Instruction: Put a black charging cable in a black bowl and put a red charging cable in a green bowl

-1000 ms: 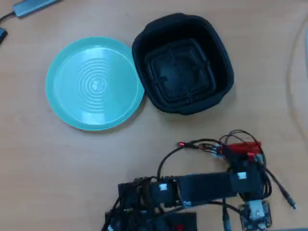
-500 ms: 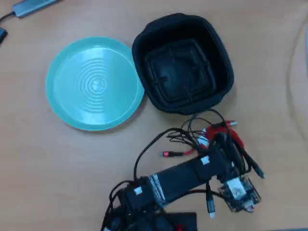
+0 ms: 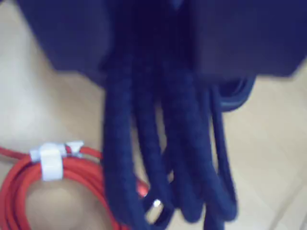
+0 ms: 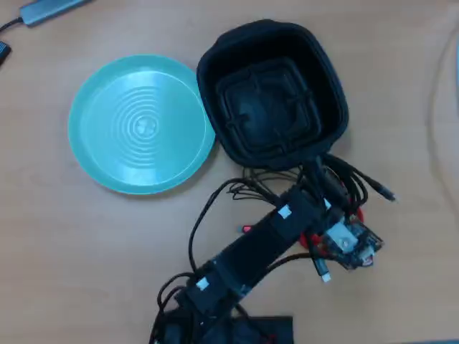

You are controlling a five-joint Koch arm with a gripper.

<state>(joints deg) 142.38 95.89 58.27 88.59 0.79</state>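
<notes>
My pincer [image 4: 326,188] carries the black charging cable [image 3: 163,158], loops dangling just beside the black bowl [image 4: 215,64]; jaw state I cannot tell. The red charging cable [image 3: 29,167] lies underneath on the table. Risk: a dangling loop snags it.

Bare black bowl [image 4: 272,100], unobstructed above.
</notes>
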